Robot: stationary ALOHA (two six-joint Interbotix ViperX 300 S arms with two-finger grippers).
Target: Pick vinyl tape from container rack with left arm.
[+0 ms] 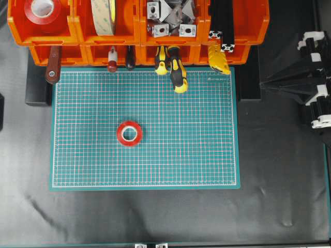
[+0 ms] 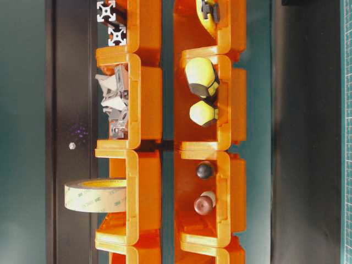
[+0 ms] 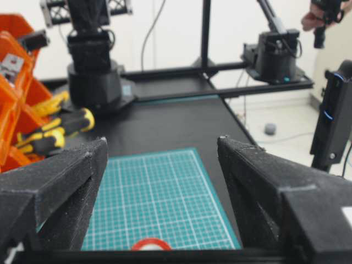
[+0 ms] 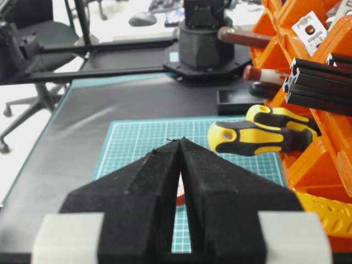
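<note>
A small red vinyl tape roll (image 1: 129, 133) lies flat on the green cutting mat (image 1: 196, 155), left of its middle. A second, larger red roll (image 1: 42, 10) sits in the top-left bin of the orange container rack (image 1: 137, 31). My left gripper (image 3: 162, 143) is open and empty, high up off the mat's left side, with the red roll (image 3: 149, 243) just showing below and between its fingers. The overhead view does not show the left arm. My right gripper (image 4: 180, 142) is shut and holds nothing, parked at the right (image 1: 269, 81) and pointing at the mat.
Yellow-and-black screwdrivers (image 1: 176, 70) and a brown-handled tool (image 1: 53, 70) stick out of the lower bins over the mat's far edge. The upper bins hold a cream tape roll (image 1: 103, 15), metal brackets (image 1: 170, 18) and black extrusions (image 1: 222, 23). Black tabletop surrounds the mat.
</note>
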